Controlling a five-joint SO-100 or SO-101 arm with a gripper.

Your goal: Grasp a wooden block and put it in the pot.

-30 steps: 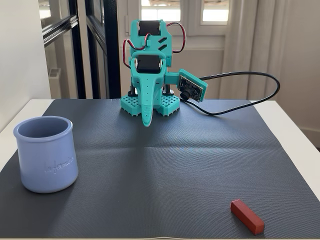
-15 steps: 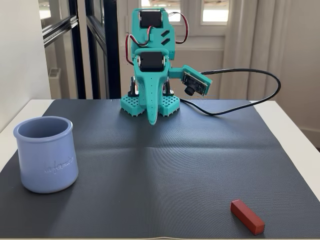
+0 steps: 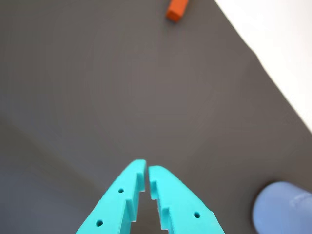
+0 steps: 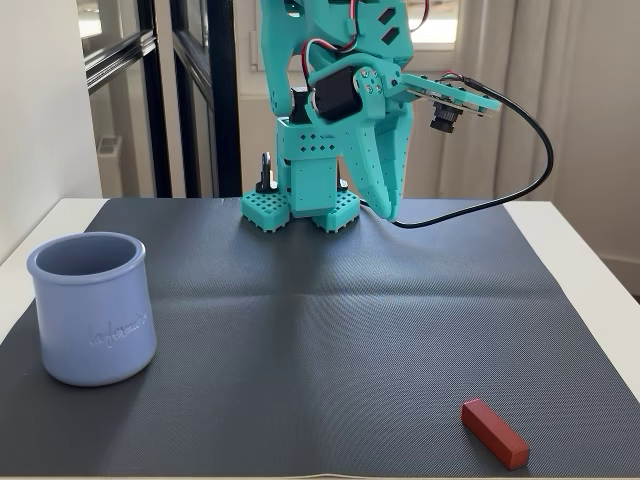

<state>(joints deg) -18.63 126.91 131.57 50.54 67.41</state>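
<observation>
We see the red-brown wooden block point(image 4: 494, 433) lying flat, well apart from the upright periwinkle pot point(image 4: 91, 307)

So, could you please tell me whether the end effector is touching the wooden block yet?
Apart. The fixed view shows the end effector up near the arm's base, with bare mat between it and the wooden block lying at the near edge.

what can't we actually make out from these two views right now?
- Pot in the wrist view: blurred and cut off by the bottom right corner; its inside is not shown.
- Pot in the fixed view: seen from the side, so its floor is hidden by its own wall.
- Wooden block in the wrist view: cut by the top edge; whole only in the fixed view.
- Gripper in the wrist view: only its tips show.
</observation>
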